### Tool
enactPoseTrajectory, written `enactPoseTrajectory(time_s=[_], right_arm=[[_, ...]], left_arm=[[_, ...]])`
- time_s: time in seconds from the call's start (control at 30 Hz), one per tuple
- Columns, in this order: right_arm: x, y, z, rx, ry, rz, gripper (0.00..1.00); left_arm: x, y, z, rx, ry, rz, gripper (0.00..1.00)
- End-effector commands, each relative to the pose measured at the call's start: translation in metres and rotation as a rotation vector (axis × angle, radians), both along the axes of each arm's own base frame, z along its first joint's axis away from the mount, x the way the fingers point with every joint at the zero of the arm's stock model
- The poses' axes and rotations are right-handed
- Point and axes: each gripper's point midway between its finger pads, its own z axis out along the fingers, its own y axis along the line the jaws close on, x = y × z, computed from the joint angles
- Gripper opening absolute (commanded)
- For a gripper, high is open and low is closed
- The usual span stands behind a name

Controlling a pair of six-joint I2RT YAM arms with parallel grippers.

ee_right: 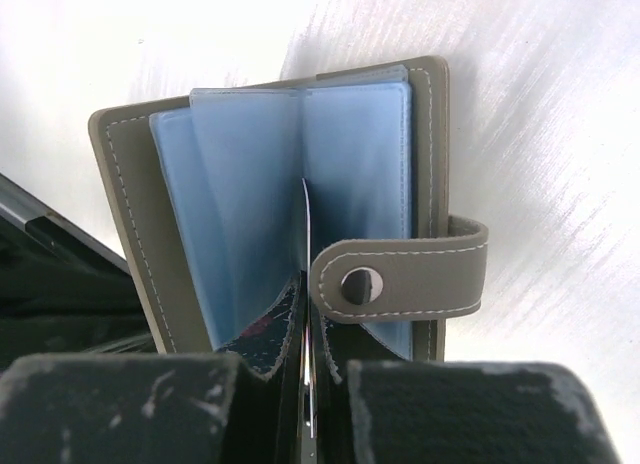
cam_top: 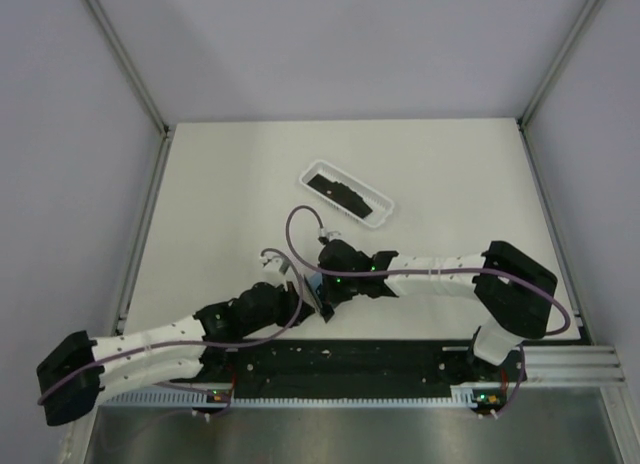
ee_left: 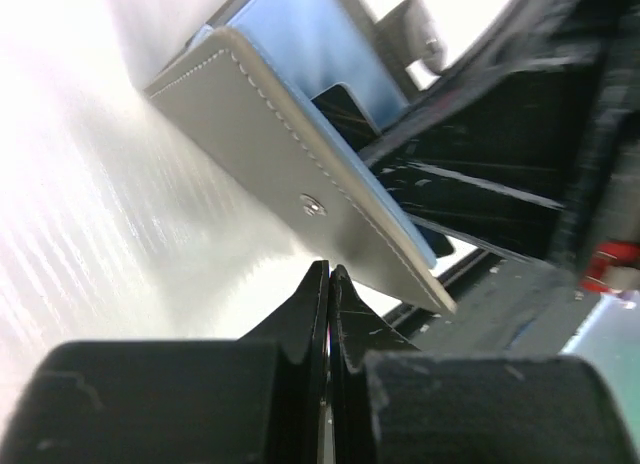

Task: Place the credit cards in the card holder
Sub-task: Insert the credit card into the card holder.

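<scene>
1. The white worktop (cam_top: 220, 184) is the biggest thing, with pale walls around it.
2. The left arm (cam_top: 150, 349) and the right arm (cam_top: 440, 274) reach in from the near edge. They meet close together in the near middle of the worktop.
3. A long white tray (cam_top: 385, 206) lies farther back, well apart from the arms. Black credit cards (cam_top: 345, 196) lie inside it.
4. The card holder (ee_right: 125, 224) stands open between the two arms, near the front edge. It is grey outside, and its blue see-through pockets fan out like pages.
5. The left tool (ee_left: 328, 284) has its two fingers pressed together, and nothing shows between them. Its tips sit just beside the grey cover, but I cannot tell if they touch it.
6. The right tool (ee_right: 308, 359) is squeezed tight on what looks like one thin black credit card (ee_right: 268, 332). The card stands on edge among the blue pockets.
7. A grey strap (ee_right: 420, 279) folds round from the right cover.
8. A small round snap (ee_right: 360, 286) sits at the end of the strap.
</scene>
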Motion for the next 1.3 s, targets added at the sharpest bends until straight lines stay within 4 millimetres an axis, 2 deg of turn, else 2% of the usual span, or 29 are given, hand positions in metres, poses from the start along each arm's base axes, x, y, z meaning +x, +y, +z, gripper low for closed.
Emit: enactPoseTrajectory(time_s=[0.0, 0.23, 0.43, 0.57, 0.73, 0.93, 1.27], right_arm=[[0.000, -0.004, -0.007, -0.062, 0.002, -0.020, 0.00], [-0.003, -0.002, -0.010, -0.092, 0.003, -0.018, 0.00], [-0.004, -0.003, -0.013, -0.098, 0.009, -0.020, 0.00], [-0.003, -0.003, -0.011, -0.094, 0.010, -0.020, 0.00], [-0.005, -0.003, -0.013, -0.096, 0.016, -0.017, 0.00], [-0.006, -0.004, -0.015, -0.101, 0.019, -0.015, 0.00], [-0.006, -0.005, -0.016, -0.102, 0.020, -0.018, 0.00]], left_arm=[[-0.004, 0.014, 0.029, -0.015, -0.044, 0.000, 0.00], [0.009, 0.025, 0.072, -0.098, -0.178, 0.068, 0.00], [0.022, 0.010, 0.098, -0.120, -0.248, 0.055, 0.00], [0.032, 0.001, 0.098, -0.080, -0.253, 0.063, 0.00], [0.046, 0.002, 0.098, -0.041, -0.260, 0.132, 0.00], [0.057, -0.002, 0.108, -0.043, -0.294, 0.158, 0.00], [0.065, -0.016, 0.092, -0.014, -0.270, 0.137, 0.00]])
